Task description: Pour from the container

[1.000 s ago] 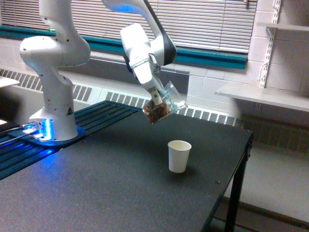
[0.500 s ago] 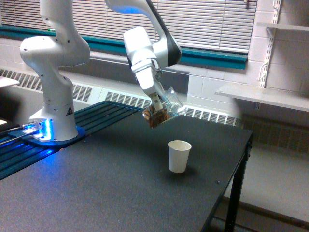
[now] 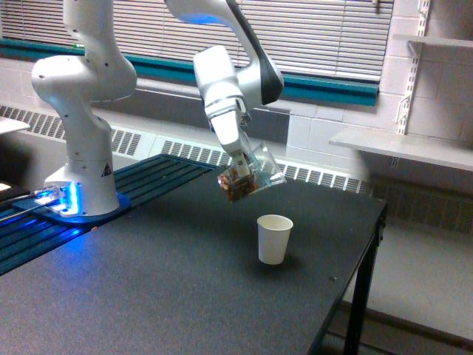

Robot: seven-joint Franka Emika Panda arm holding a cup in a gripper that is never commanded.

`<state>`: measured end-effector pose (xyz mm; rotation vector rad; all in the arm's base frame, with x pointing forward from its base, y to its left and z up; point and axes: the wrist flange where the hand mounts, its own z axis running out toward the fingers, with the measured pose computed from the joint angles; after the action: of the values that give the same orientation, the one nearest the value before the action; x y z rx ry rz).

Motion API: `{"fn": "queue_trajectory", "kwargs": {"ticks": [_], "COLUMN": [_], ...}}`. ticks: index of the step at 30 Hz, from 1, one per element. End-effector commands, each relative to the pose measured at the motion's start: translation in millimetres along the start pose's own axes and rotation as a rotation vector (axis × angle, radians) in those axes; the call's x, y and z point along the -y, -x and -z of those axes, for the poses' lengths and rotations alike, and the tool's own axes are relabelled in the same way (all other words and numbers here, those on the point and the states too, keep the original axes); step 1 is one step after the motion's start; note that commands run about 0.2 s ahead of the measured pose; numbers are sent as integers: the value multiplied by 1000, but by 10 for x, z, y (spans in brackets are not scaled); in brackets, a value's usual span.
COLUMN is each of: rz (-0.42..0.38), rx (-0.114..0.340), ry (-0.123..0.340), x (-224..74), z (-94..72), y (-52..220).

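The white robot arm [image 3: 222,66] reaches over a black table [image 3: 148,296] from its base [image 3: 81,185] at the exterior view's left, where a blue light glows near the foot. Its gripper [image 3: 240,166] slants downward and holds a clear plastic container [image 3: 250,176] in the air, the jaws clamped on the container's side. The container is tilted: its closed bottom sits lower and toward the exterior view's left, while its open mouth points up and toward the exterior view's right. Brown almonds [image 3: 235,185] lie heaped in that lower end (they show plainly through the clear wall), and none are at the mouth.

Below the container and a little toward the exterior view's right, a small white paper cup [image 3: 274,238] stands upright on the table, well apart from the container. What the paper cup has inside cannot be seen from this angle.

Behind the table runs a wall with closed window blinds [image 3: 318,37], a teal sill [image 3: 325,90] under them, and a long white heater grille [image 3: 192,154] lower down. On the exterior view's right a pale shelf [image 3: 399,148] juts out from the wall on a bracket.
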<state>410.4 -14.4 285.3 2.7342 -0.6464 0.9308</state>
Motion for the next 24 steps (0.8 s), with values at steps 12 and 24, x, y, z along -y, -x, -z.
{"fn": "queue_trajectory", "kwargs": {"ticks": [12,24], "rz": [144,166], "rx": [-16,25], "ry": [82,130], "x": [-41,-211], "z": [65,-6], "y": [26,68]}}
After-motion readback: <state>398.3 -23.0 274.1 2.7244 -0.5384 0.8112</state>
